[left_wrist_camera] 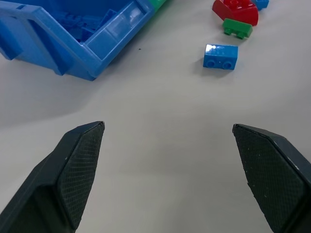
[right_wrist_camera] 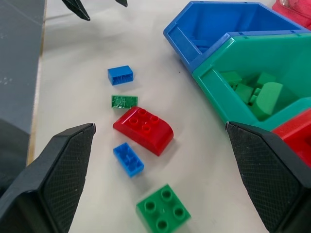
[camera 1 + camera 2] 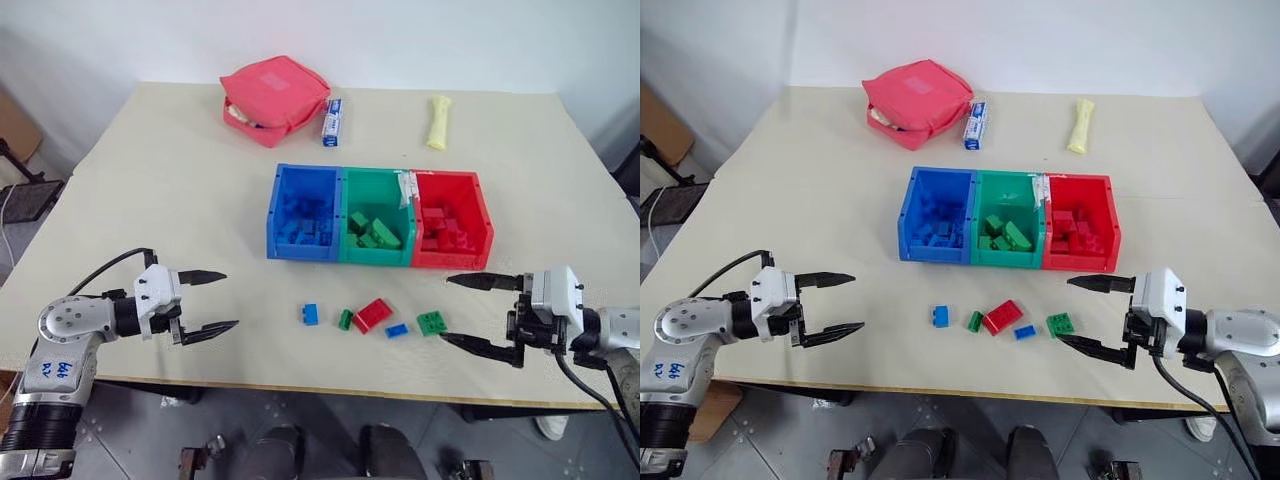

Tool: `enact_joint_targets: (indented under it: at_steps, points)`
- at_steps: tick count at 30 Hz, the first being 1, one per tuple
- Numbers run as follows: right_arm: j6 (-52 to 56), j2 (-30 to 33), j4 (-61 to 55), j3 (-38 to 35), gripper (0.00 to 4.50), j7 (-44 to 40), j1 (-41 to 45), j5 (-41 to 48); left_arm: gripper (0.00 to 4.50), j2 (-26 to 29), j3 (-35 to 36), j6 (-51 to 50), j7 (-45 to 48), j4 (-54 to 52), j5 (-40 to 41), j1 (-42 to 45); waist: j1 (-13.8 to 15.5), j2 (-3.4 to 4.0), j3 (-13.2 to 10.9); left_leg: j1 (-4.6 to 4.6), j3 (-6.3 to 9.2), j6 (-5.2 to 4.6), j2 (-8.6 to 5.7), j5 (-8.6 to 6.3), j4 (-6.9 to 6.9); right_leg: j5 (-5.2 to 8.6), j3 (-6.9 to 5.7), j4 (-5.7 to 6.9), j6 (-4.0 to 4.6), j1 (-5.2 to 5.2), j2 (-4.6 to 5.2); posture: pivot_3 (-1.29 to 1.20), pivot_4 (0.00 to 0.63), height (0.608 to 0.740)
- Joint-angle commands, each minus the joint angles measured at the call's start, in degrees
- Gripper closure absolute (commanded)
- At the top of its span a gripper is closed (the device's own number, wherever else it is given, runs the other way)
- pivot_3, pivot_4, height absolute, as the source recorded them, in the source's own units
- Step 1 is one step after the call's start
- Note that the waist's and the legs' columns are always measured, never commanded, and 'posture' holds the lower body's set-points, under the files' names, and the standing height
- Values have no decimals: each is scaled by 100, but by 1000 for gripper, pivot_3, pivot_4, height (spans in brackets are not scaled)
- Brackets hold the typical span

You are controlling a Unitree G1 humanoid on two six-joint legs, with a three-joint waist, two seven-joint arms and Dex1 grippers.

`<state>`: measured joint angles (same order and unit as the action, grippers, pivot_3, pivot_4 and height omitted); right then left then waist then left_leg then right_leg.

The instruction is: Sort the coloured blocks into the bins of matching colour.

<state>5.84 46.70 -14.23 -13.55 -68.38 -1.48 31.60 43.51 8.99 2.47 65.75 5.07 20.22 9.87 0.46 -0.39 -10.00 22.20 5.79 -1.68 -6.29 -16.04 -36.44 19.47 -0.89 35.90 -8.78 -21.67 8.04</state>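
Nearest, the left gripper and right gripper hover over the table with fingers spread wide, holding nothing, one at either end of a row of loose bricks. That row lies just in front of the bins: a blue brick, a small green brick touching the red brick, another blue brick, and a green brick. Beyond them stand the joined blue bin, green bin and red bin, each holding matching bricks. Behind the bins lie a red pouch, a small blue-and-white packet and a yellow item.
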Motion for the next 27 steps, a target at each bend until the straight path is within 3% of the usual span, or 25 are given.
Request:
enact_joint_targets:
  at_steps: [1,5,10,15,22,27]
  points:
    - [-155,-32,-21,-177,0,62,-172,-63,25,-87,-23,-446,51,-460,462,2,1,0,0,0,-1,-1,-1,-1,0,0,-1,0,0,0,-2,0,150,740]
    - [-115,151,184,-689,0,48,-656,-82,25,-333,-275,-1202,-73,-1197,868,23,78,0,0,1,1,-6,0,-10,-11,0,3,3,0,7,-26,0,150,740]
    - [-895,577,1080,-1094,0,-504,-1179,-606,25,-543,-1077,-544,-42,-1664,58,-31,104,3,-1,4,-3,-5,6,-28,-53,0,18,-4,0,20,-38,0,150,740]
    - [-1205,775,1600,-736,0,-751,-862,-916,25,-726,-1049,-707,-178,-1800,323,-102,-35,13,0,-4,-22,8,33,-34,-57,2,17,-2,5,17,-43,0,150,740]
    - [-518,867,1739,615,0,-778,572,-1552,25,-525,-935,-918,-147,-2195,423,-203,-51,17,0,-3,-21,17,43,-39,-66,3,19,3,9,14,-48,0,150,740]
    - [-399,598,2169,1345,0,-997,1374,-1730,25,-432,-760,-696,-253,-2076,245,-321,-8,18,0,5,-5,20,41,-43,-64,5,35,-4,13,13,-45,0,150,740]
